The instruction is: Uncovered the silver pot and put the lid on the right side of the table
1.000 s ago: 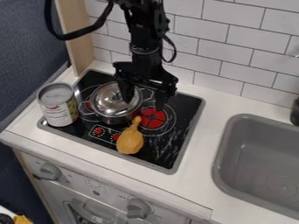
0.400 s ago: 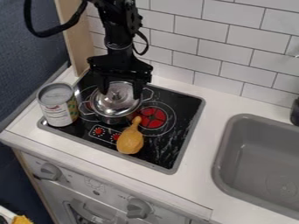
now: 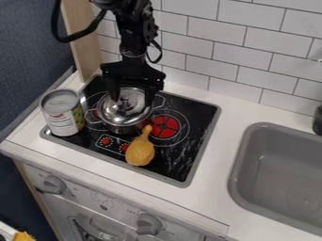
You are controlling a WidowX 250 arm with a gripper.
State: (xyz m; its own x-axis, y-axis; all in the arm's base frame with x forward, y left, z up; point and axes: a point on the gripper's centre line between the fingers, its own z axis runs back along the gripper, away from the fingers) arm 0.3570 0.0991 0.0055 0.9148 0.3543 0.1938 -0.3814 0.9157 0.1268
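Silver pot (image 3: 123, 128) | lid (image 3: 116, 112) on | gripper (image 3: 132, 101) over, fingers spread | can (image 3: 61, 117), drumstick (image 3: 140, 153) beside | sink edge (image 3: 239, 155) well apart

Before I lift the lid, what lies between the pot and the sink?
The camera view shows the red burner, the stove's right rim, then white counter; the drumstick lies to the near side.

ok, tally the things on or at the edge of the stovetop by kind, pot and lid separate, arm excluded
Silver pot: 1
Lid: 1
Can: 1
Toy drumstick: 1
Total: 4
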